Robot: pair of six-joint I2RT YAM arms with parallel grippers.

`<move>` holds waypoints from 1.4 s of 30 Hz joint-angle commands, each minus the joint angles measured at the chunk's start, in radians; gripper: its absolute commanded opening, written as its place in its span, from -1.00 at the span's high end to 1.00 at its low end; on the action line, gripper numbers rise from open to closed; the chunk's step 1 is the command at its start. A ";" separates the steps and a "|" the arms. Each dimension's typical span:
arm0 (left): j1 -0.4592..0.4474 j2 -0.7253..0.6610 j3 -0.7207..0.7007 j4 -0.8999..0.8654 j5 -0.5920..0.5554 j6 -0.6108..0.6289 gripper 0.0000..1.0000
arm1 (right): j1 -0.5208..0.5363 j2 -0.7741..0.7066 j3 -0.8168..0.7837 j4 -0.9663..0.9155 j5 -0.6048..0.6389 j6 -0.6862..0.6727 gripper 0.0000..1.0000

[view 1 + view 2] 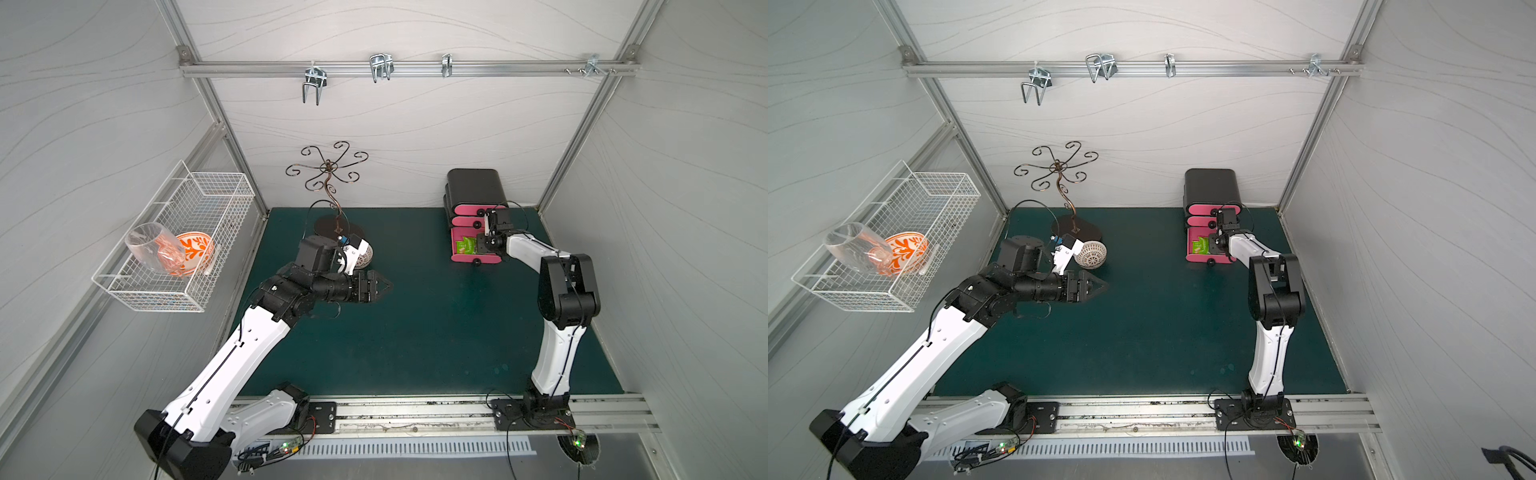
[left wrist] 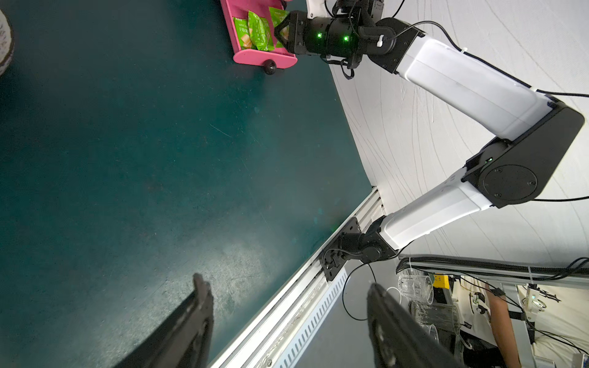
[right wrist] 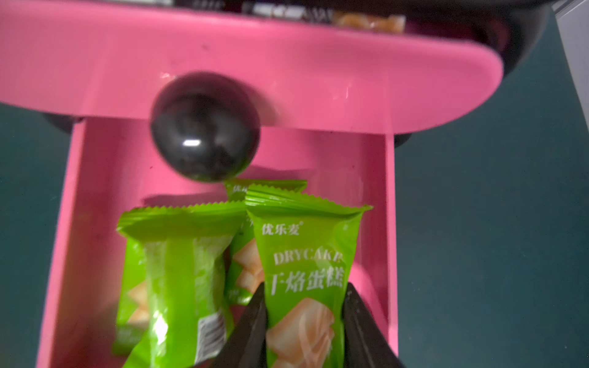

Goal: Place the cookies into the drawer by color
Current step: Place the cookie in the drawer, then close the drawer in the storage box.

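Note:
The drawer [image 1: 476,187] [image 1: 1212,185] is a black chest at the back right, with its bottom pink drawer [image 1: 492,259] [image 3: 95,191] pulled out. Green cookies [image 1: 465,246] [image 1: 1200,245] [image 2: 258,30] lie inside it. My right gripper [image 3: 306,286] [image 1: 482,245] is shut on one green cookie [image 3: 306,242] over the open drawer, beside three other green packets [image 3: 178,270]. Above them are the middle drawer's pink front [image 3: 350,79] and black knob [image 3: 205,127], with dark wrappers [image 3: 287,12] just showing behind. My left gripper [image 2: 286,280] [image 1: 386,286] hangs open and empty over the green mat.
A white wire basket [image 1: 183,199] on the left wall holds a glass and an orange bowl. A curly metal stand [image 1: 332,195] and a white woven ball [image 1: 1092,255] sit at the back left. An aluminium rail [image 1: 415,409] runs along the front edge.

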 commanded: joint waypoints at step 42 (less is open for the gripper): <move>-0.006 0.129 0.074 0.158 0.018 -0.015 -0.54 | -0.093 -0.310 -0.519 0.260 -0.477 0.445 0.06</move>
